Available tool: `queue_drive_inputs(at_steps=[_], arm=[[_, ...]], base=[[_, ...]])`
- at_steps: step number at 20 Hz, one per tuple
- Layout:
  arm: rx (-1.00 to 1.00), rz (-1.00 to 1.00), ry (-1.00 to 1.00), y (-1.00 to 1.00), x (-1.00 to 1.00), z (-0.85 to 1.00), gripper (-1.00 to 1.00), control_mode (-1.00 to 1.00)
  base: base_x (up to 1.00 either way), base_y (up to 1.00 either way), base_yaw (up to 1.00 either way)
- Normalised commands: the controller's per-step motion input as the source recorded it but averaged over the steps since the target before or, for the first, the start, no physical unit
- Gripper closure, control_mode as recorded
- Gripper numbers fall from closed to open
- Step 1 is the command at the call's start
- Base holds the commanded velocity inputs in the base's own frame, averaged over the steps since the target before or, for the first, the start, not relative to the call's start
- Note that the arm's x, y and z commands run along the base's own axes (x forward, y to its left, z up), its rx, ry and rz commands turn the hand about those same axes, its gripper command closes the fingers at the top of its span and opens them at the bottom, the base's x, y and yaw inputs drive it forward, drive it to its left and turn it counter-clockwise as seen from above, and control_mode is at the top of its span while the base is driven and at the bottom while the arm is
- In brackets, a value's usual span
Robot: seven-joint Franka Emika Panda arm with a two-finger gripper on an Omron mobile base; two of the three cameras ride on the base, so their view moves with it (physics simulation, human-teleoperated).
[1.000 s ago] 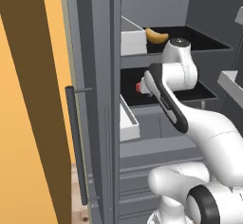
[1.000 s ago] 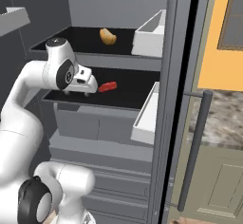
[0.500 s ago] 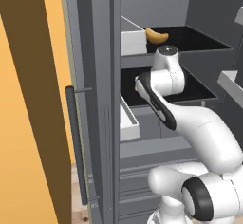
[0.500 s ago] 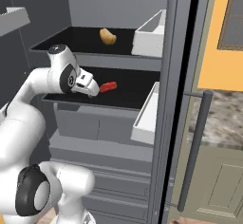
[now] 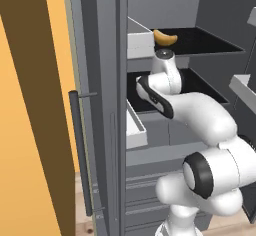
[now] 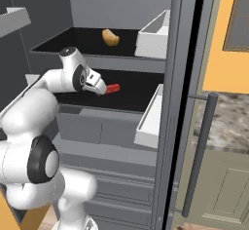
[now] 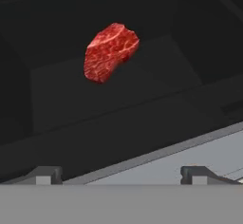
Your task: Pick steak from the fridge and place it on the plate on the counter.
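Observation:
The steak (image 7: 110, 52), a small bright red chunk, lies on the black second shelf of the open fridge (image 6: 179, 78). In the right base view the steak (image 6: 113, 88) sits just beyond my gripper (image 6: 103, 90), which reaches into that shelf from the left. In the hand view my gripper (image 7: 121, 175) is open, its two fingertips (image 7: 45, 174) wide apart at the shelf's front edge and short of the meat, with nothing between them. The marble counter (image 6: 228, 122) shows to the right of the fridge. The plate is out of view.
A yellow-orange curved food item (image 6: 110, 37) lies on the shelf above. White door bins (image 6: 151, 119) hang on the right door and another bin (image 5: 134, 127) on the left door. The long bar handle (image 6: 198, 151) stands at the right.
My arm has swung lower and further into the second shelf, bringing the hand closer to the steak. The steak has not moved.

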Motion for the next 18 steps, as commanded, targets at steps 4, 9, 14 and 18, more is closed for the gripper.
queue_drive_inputs(at_steps=[4,9,14,18], arm=[[0.00,0.00,0.00,0.00,0.54,-0.32,-1.00,-1.00],[-0.01,0.00,0.00,0.00,0.44,-0.50,-1.00,-1.00],[0.00,0.00,-0.01,0.00,0.41,-0.37,-1.00,-1.00],[0.00,0.00,-0.02,-0.03,0.36,-0.14,-1.00,-1.00]], base=[[0.00,0.00,0.00],[0.00,0.00,0.00],[0.00,0.00,0.00],[0.00,0.00,0.00]])
